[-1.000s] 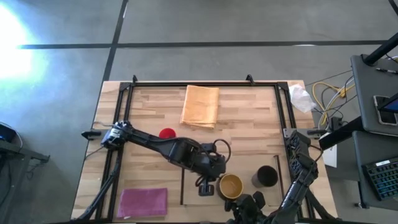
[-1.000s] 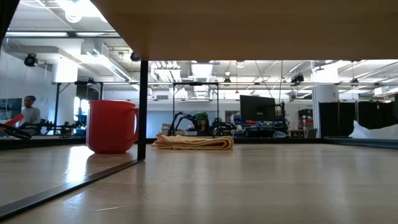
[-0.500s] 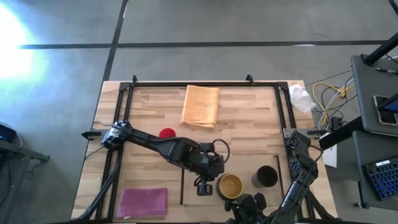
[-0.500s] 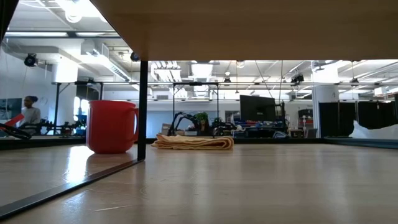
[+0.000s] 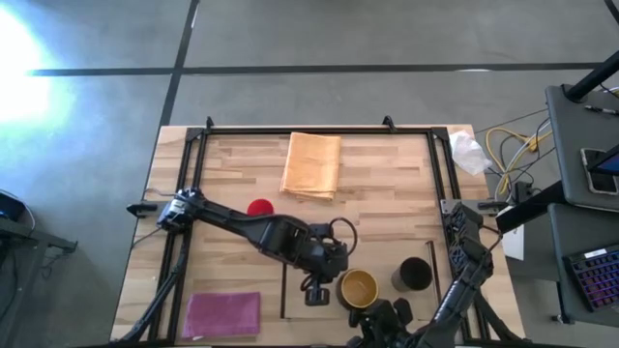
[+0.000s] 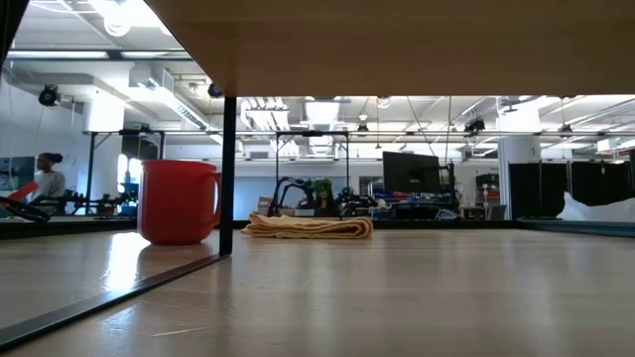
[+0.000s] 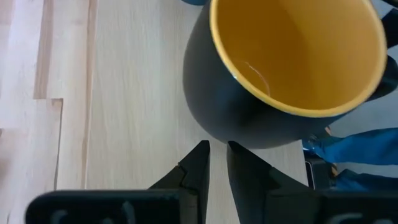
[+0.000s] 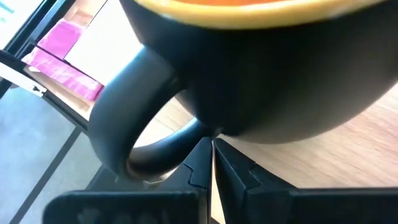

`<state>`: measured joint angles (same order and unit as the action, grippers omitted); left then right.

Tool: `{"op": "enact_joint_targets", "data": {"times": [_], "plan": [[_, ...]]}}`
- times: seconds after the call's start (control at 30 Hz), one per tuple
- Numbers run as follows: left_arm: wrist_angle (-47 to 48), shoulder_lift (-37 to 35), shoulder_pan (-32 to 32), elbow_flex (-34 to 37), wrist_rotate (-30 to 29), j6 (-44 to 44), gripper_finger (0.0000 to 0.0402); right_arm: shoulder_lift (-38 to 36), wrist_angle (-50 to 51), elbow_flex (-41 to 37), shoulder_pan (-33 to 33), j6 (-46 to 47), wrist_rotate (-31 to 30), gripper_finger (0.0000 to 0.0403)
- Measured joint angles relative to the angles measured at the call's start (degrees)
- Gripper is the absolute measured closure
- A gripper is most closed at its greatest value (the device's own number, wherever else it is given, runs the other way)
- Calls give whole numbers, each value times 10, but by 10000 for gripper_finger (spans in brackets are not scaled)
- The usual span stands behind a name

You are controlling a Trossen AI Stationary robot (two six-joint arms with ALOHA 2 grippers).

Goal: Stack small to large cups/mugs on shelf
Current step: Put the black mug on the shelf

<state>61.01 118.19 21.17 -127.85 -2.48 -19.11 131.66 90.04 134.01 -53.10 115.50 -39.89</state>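
Note:
The dark brown mug with a yellow inside (image 5: 359, 288) stands upright on the pale-wood shelf area (image 5: 385, 259), and the black mug (image 5: 414, 274) stands to its right. The red mug (image 5: 259, 207) stands farther left on the table and also shows in the low view (image 6: 179, 201). My left gripper (image 7: 217, 152) sits just left of the brown mug (image 7: 292, 68), its fingers shut to a narrow slit. My right gripper (image 8: 211, 152) is shut at the mug's near side, beside its handle (image 8: 134, 124), which looks dark. My left gripper's fingertips (image 7: 202, 152) point mostly down, well above the table, near the brown mug. I cannot tell whether they touch it. My right gripper's shut fingertips (image 8: 202, 155) stand right under the mug's wall where the handle joins (image 8: 199, 127). I cannot tell whether they touch it.
An orange folded cloth (image 5: 311, 164) lies at the far middle and a magenta cloth (image 5: 222, 314) at the near left. Dark strips edge the shelf area (image 5: 283, 285). A white crumpled thing (image 5: 468, 150) lies at the far right corner. A person (image 6: 45, 177) is far behind the table.
My left gripper has hardly moved. The mugs have stayed where they were.

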Motion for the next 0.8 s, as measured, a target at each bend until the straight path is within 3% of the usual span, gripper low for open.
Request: {"op": "enact_joint_targets", "data": {"times": [0.23, 0.33, 0.53, 0.6, 0.73, 0.8], "plan": [[2, 0, 4, 0, 3, 4, 361, 0, 0, 9, -19, 10, 1, 394], [17, 0, 4, 0, 4, 4, 361, -1, 0, 9, -33, 35, 29, 394], [26, -1, 3, 5, 3, 5, 361, -3, 0, 9, -59, 145, 43, 394], [26, -1, 4, 5, 4, 5, 361, -3, -4, 9, -66, 169, 11, 394], [25, -2, 8, 4, 6, 27, 361, -11, -2, 9, -79, 177, -170, 394], [25, -4, 11, 4, 6, 32, 361, -26, -1, 9, -78, 172, -190, 394]]}}
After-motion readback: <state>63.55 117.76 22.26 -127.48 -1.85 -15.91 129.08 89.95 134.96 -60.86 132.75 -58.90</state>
